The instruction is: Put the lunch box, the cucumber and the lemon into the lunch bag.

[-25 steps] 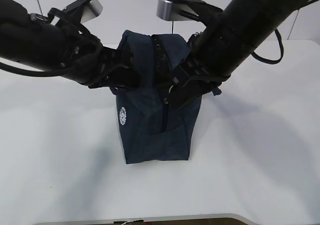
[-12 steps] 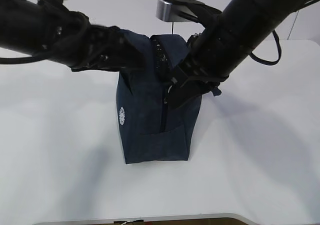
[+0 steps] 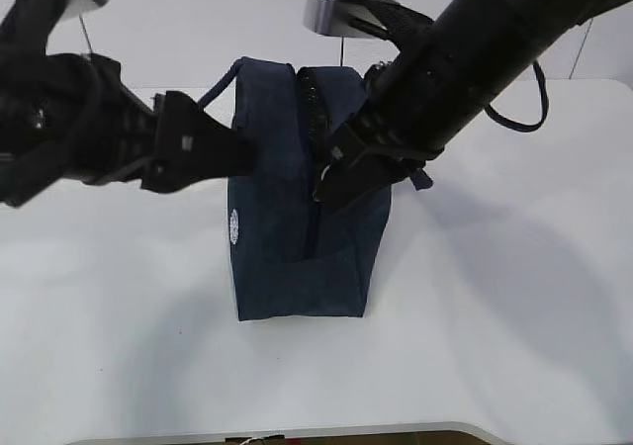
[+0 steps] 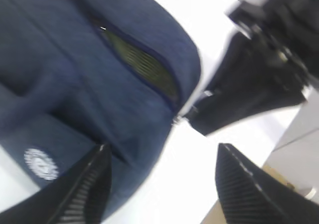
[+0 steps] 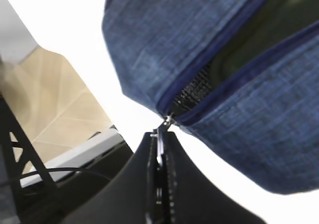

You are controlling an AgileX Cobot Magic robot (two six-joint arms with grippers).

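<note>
The navy lunch bag [image 3: 297,247] stands upright mid-table, its top zipper partly open. My right gripper [image 3: 326,188] is shut on the metal zipper pull [image 5: 167,120] at the bag's near end, seen close in the right wrist view [image 5: 160,134]. My left gripper [image 3: 237,156] is open and empty beside the bag's upper left side; in the left wrist view [image 4: 162,149] its jaws stand wide apart over the bag [image 4: 75,74] and table. Something greenish [image 4: 142,64] shows through the zipper gap; I cannot tell what. The lunch box, cucumber and lemon are otherwise hidden.
The white table [image 3: 495,316] surrounds the bag, with its front edge at the bottom of the exterior view. A white emblem [image 3: 235,225] marks the bag's left side. Both arms crowd the bag's top. A handle loop [image 3: 223,84] rises at the back left.
My left gripper has drawn back to the left, away from the bag's top, and stands open. The bag has shifted slightly left. My right gripper stays shut on the zipper pull.
</note>
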